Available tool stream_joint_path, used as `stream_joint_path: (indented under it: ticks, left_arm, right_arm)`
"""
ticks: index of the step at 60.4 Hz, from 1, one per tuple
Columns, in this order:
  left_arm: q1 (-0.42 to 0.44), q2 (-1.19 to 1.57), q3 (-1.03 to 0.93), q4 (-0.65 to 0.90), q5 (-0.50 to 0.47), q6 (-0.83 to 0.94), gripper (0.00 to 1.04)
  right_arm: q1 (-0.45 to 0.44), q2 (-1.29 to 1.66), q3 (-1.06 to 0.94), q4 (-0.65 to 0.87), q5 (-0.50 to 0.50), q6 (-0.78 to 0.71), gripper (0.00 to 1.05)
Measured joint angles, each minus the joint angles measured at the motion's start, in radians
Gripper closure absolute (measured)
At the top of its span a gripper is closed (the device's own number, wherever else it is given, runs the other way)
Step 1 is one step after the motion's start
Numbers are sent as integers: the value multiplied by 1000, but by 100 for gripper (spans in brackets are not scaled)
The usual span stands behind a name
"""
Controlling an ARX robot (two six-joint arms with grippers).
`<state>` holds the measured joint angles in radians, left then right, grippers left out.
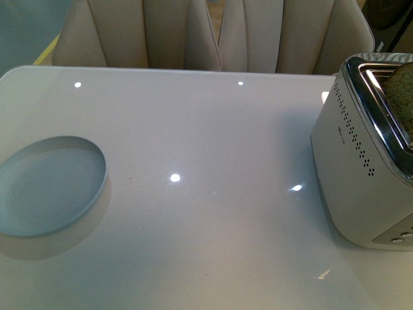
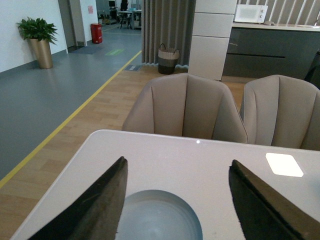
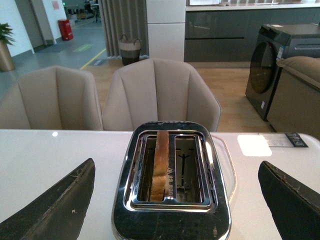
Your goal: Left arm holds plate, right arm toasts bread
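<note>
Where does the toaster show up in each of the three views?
Front view: toaster at the right edge, partly cut off, bread in a slot.
Left wrist view: not in it; only the plate between the open fingers.
Right wrist view: toaster bottom centre, bread upright in one slot.
Shared landmark: the beige chairs behind the white table.

Glossy white tabletop (image 1: pixel 213 213), smooth, mirrors ceiling lights. Pale bluish plate (image 1: pixel 48 187), smooth, slight sheen. Brushed silver metal toaster (image 1: pixel 361 181), polished chrome top rim (image 3: pixel 172 212). Speckled brown bread slice (image 3: pixel 161 162), rough crumb. Matt beige upholstered chairs (image 2: pixel 187 107). Matt black gripper fingers (image 3: pixel 55 210), scuffed.
</note>
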<state>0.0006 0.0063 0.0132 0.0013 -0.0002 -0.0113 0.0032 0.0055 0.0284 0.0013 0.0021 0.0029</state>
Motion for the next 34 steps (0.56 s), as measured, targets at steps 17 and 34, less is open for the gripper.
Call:
stream_joint_path:
  ticks: [17,34]
  left_arm:
    - [0,0,0,0,0,2,7]
    - [0,0,0,0,0,2,7]
  right_arm:
    - [0,0,0,0,0,0,9]
    - [0,0,0,0,0,0,9]
